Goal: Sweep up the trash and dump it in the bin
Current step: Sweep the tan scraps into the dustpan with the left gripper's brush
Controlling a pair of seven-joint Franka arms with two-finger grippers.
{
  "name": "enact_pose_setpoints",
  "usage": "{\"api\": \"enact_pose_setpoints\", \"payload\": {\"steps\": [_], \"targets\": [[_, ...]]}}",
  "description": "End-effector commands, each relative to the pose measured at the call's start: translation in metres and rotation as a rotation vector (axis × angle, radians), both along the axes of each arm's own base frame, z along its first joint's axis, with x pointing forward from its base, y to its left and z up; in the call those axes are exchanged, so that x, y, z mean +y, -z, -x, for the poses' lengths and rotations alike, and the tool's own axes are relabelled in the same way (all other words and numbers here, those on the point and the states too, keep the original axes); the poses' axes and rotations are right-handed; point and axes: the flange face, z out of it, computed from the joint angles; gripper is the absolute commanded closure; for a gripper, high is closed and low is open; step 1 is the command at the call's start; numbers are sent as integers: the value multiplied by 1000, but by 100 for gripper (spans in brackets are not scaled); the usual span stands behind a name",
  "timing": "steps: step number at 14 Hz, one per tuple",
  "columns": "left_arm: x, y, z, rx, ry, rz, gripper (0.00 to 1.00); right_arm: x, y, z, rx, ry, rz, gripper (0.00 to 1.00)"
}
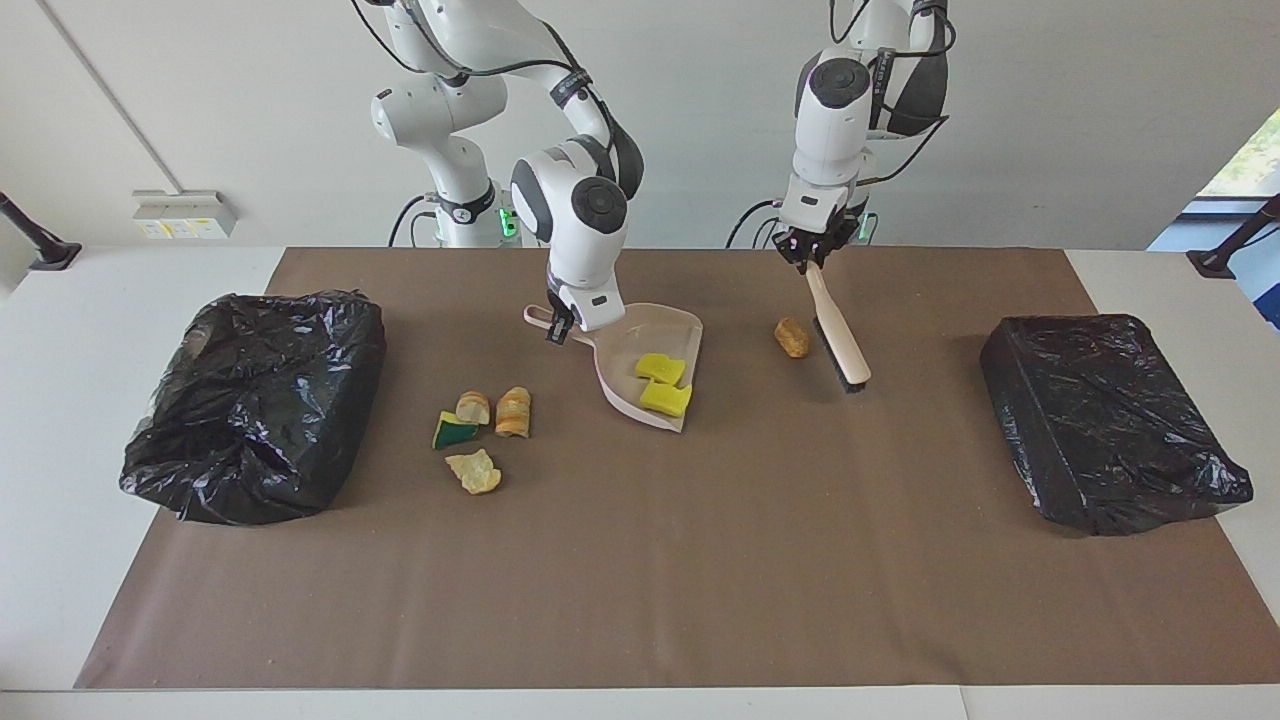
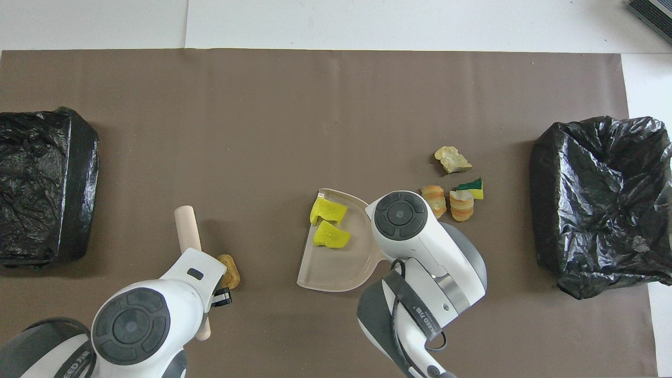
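the left gripper (image 1: 812,257) pinches the top of the beige brush handle (image 1: 832,322), bristles down above the brown mat (image 1: 640,560) just beside 1 tan lump (image 1: 792,337) toward the left arm's end. the right gripper (image 1: 558,328) is clamped on the pink dustpan (image 1: 625,385) handle; 2 yellow foam chunks (image 1: 662,383) lie in its pan. 4 more scraps (image 1: 480,425), 1 a green-and-yellow sponge wedge (image 1: 453,430), sit together on the mat between the dustpan and the open black bin bag (image 1: 255,400). a second black bag (image 1: 1105,420) lies at the left arm's end.
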Motion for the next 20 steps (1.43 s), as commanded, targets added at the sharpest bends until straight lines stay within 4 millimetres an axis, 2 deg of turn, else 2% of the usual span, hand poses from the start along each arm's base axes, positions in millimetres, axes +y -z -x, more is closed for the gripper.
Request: {"api": "enact_pose_setpoints", "payload": {"steps": [1,4,6,8,9,12,15,17,20], "targets": [[9,-3,26,-3,-151,-58,100,-1,-3,2,-8,-4,-29,100],[-7,13,42,37,-294,-10,100,-1,-4,2,-8,-3,-29,100],[-29,39,48,16,-390,19,100,-1,-3,2,-6,-4,-28,100],[-58,62,50,21,-379,57,100,-2,-3,4,2,-12,-15,100],[-70,63,47,13,-371,107,100,-1,-1,9,4,-21,-10,100],[-95,64,10,12,-347,234,100,0,-1,8,-2,-23,-13,100],[-102,69,3,6,-199,273,100,-1,0,8,-1,-23,-13,100],[-109,79,6,30,-41,287,100,-1,0,8,-1,-23,-13,100],[-112,79,7,30,204,313,100,-1,0,9,0,-21,-11,100]]}}
